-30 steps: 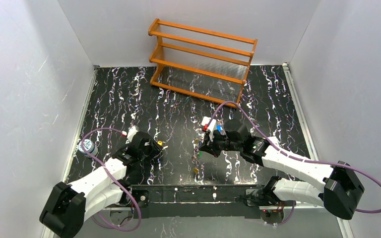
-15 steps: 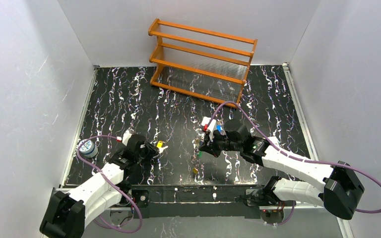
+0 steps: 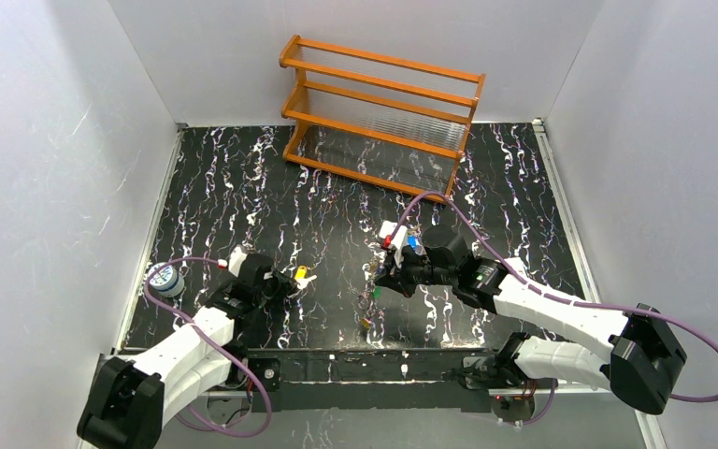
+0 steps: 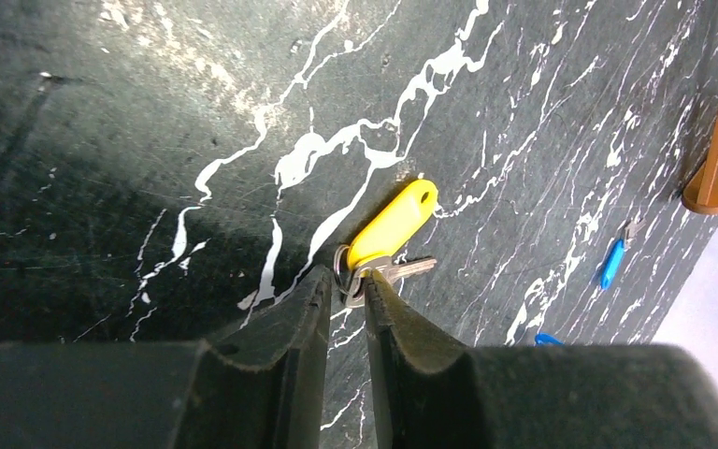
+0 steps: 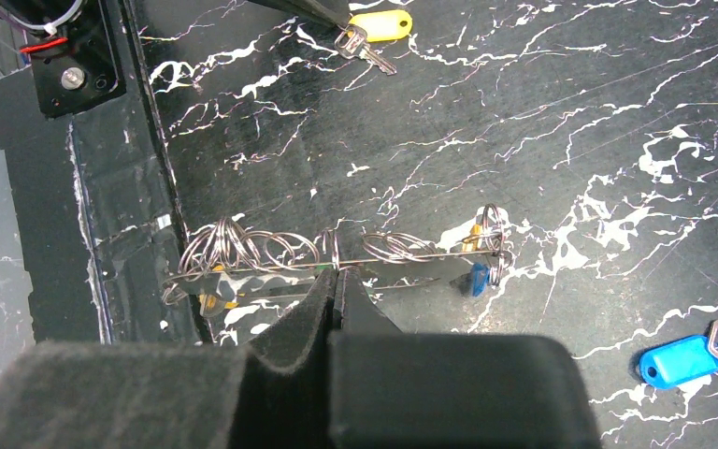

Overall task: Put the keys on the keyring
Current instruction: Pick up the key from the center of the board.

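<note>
A yellow-headed key (image 4: 391, 223) lies on the black marbled table, its small ring (image 4: 349, 273) between my left gripper's (image 4: 344, 281) closing fingertips. From above, this key (image 3: 304, 274) sits just right of the left gripper (image 3: 287, 281). My right gripper (image 5: 334, 278) is shut on the keyring (image 5: 402, 249), a long thin wire loop threaded with several small rings. A blue key (image 5: 475, 279) and a yellow-orange key (image 5: 217, 296) hang from it. From above, the keyring (image 3: 371, 292) dangles below the right gripper (image 3: 383, 277), above the table. Another blue key (image 5: 678, 360) lies loose on the table.
An orange wooden rack (image 3: 379, 117) stands at the back of the table. A round blue-and-white disc (image 3: 165, 278) rests at the left edge. Purple cables (image 3: 701, 346) loop off both arms. White walls enclose the table.
The left gripper's jaws have narrowed around the yellow key's ring, and the left arm has drawn slightly back. The right arm holds still with the keyring.
</note>
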